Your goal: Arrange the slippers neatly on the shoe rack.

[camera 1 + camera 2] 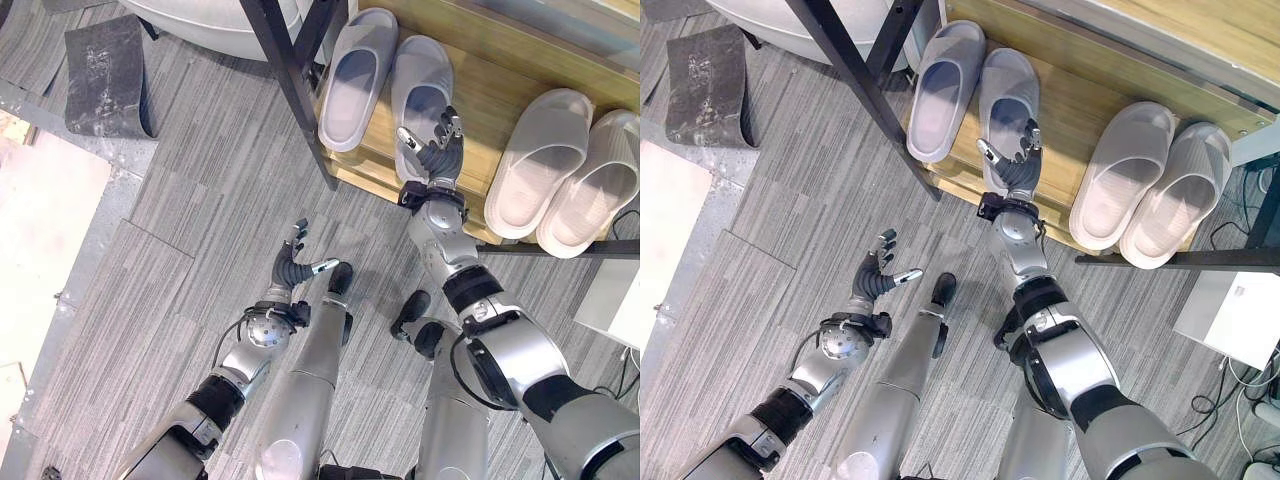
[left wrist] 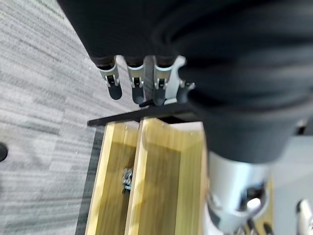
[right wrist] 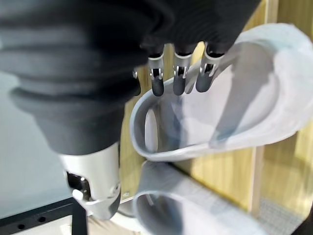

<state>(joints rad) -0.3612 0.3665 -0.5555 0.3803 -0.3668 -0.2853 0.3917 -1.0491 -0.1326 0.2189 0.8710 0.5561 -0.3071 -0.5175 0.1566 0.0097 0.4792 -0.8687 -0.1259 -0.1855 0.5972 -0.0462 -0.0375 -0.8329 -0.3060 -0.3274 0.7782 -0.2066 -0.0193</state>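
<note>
A pair of grey slippers [image 1: 355, 75] lies side by side, toes pointing inward, at the left end of the wooden shoe rack shelf [image 1: 500, 95]. A pale cream pair [image 1: 570, 170] lies at the right end. My right hand [image 1: 432, 145] hovers over the heel of the grey pair's right slipper [image 1: 420, 85], fingers straight and open. In the right wrist view its fingertips [image 3: 178, 83] sit just above that slipper [image 3: 244, 112], with the other grey slipper [image 3: 186, 210] beside it. My left hand [image 1: 293, 265] is open above the carpet in front of the rack, holding nothing.
The rack's black metal leg [image 1: 295, 90] slants down left of the grey pair. Back left there is a dark mat [image 1: 105, 75] and a white rounded seat [image 1: 200, 25]. A white box [image 1: 612, 290] stands at the right, and a pale floor panel [image 1: 45, 230] lies at the left.
</note>
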